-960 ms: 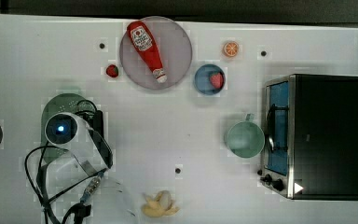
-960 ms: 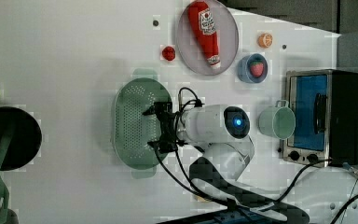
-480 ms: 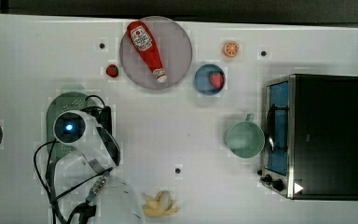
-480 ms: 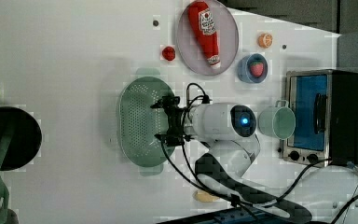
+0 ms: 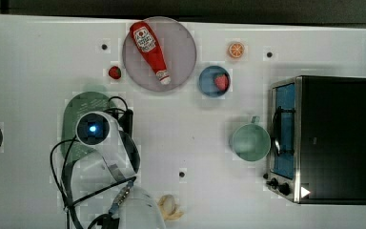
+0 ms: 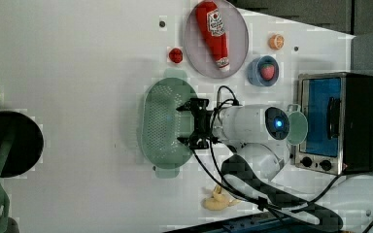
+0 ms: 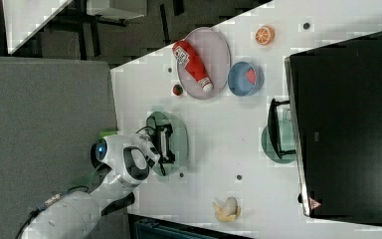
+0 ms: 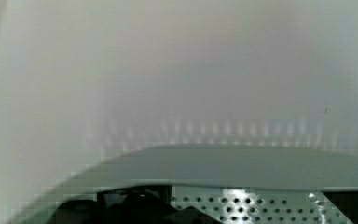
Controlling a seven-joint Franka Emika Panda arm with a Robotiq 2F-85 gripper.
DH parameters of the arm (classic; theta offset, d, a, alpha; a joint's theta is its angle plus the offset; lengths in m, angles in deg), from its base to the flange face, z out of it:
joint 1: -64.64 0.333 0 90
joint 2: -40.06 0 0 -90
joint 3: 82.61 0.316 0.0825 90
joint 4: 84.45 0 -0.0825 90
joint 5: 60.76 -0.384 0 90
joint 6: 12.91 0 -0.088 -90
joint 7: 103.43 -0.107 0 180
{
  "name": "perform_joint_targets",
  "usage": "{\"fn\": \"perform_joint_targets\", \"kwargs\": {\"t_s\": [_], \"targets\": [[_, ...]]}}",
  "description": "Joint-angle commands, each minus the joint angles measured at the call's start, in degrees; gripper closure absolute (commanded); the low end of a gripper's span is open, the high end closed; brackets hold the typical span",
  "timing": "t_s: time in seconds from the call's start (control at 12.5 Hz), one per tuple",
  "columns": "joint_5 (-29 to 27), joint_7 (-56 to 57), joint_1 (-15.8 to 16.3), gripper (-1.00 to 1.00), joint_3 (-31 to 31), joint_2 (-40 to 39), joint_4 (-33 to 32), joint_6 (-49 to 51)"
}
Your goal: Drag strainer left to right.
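Observation:
The strainer [image 6: 162,124] is a pale mint-green oval colander with rows of small holes. It lies at the top view's left, where the arm's white wrist covers most of the strainer [image 5: 86,102]. My gripper [image 6: 184,125] is open. Its black fingers reach down into the bowl, close against the wall on the left view's right. In the right view the strainer [image 7: 179,130] sits just beyond the arm's black hand. The wrist view looks over the strainer's rim [image 8: 242,168] from close up, with the holed wall beneath it.
A green mug [image 5: 250,142] stands in front of a toaster oven [image 5: 324,138] at the top view's right. A plate [image 5: 181,52] holds a ketchup bottle [image 5: 148,46], beside a blue bowl [image 5: 208,82]. A banana [image 5: 170,207] lies near the front edge. A black pan [image 6: 9,143] sits at the left view's left.
The arm and the strainer have slid together toward the right in the top view and the left view. The gripper has stayed open.

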Motion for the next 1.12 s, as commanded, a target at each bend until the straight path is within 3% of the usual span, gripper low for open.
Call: {"fn": "perform_joint_targets", "kwargs": {"t_s": [0.08, 0.56, 1.12], "targets": [[0.57, 3.67, -3.96, -1.0, -0.73, 2.76, -2.61, 0.36], [0.56, 10.71, -8.35, -1.0, -4.43, 6.32, -6.64, 0.36], [0.56, 23.38, -10.93, -1.0, -12.81, 7.55, -7.45, 0.16]]}}
